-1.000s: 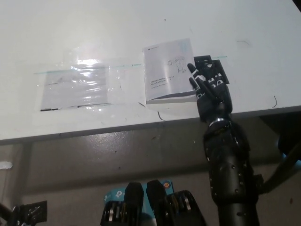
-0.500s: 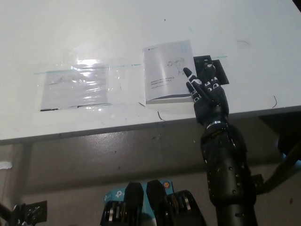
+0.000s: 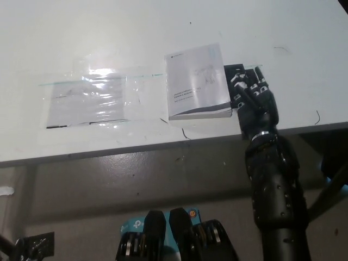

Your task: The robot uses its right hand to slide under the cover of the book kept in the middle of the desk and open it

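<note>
Here the white surface point(image 3: 272, 32) fills the upper part of the head view, its near edge running across just below the things on it. To the robot's left on it lies a clear plastic sleeve point(image 3: 89, 100) with a sheet inside, flat and well apart from the work.

The book point(image 3: 197, 81) lies closed near the middle of the surface, close to the near edge. Its long axis runs away from the robot, tilted slightly, and its cover is flat with pale print on it. The free edge of the cover appears to be the one on the robot's right, though the pictures do not show the spine clearly enough to be sure.

The right hand point(image 3: 253, 100) is held above the surface just beside that right edge of the book, palm down, its black arm coming up from the lower right. The fingers point(image 3: 242, 87) are loosely extended and hold nothing; their tips point away from the robot, roughly along the book's long side rather than into it. They seem to be touching or nearly touching the book's edge, but I cannot tell which. The left hand is not in view.

So the book lies to the left of the fingers, and the coming move likely calls for turning the tips leftward under the cover's edge.
</note>
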{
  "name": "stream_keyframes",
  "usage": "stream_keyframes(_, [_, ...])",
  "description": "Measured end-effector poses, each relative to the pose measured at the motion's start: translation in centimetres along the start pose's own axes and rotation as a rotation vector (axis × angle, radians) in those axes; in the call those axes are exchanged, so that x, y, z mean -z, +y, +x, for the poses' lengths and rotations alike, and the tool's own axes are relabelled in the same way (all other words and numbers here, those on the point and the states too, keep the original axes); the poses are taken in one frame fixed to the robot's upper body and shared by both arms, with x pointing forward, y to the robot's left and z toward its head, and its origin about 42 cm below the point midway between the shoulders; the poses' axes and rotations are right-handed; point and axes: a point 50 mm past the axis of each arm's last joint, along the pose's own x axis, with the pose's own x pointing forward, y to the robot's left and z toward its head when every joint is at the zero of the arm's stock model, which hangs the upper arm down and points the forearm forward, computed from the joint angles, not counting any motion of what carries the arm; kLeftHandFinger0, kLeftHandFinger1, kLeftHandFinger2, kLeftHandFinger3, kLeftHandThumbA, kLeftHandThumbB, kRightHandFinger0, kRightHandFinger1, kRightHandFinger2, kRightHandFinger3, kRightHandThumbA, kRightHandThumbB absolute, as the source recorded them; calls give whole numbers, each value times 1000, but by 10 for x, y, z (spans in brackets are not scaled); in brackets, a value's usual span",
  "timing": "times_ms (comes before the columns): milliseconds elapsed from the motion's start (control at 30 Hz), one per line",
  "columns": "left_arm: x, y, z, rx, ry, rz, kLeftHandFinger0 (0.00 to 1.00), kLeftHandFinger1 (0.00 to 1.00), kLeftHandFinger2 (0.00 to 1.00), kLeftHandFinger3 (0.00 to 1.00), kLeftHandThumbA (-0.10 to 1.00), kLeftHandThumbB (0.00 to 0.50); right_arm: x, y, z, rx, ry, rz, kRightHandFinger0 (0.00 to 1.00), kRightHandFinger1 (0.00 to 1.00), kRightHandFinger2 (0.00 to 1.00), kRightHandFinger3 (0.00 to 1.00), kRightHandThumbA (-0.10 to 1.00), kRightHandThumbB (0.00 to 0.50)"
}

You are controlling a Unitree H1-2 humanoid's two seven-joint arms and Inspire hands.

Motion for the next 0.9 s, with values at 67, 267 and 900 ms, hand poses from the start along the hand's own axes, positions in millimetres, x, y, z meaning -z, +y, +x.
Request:
stream_keyframes(67, [0,0,0,-1,1,-1,843,878,927,871,454,281,-1,0,0,2,-4,4,908,1000,1000,1000,1000,28])
stream_keyframes(267, [0,1,0,-1,2,-4,807,853,903,874,432,309,-2,-3,0,9,-7,10,898,1000,1000,1000,1000,22])
stream_keyframes(900, [4,2,1,-4,14,-17,799,814,859,883,503,291,14,-9,-2,14,35,11,1000,1000,1000,1000,1000,0])
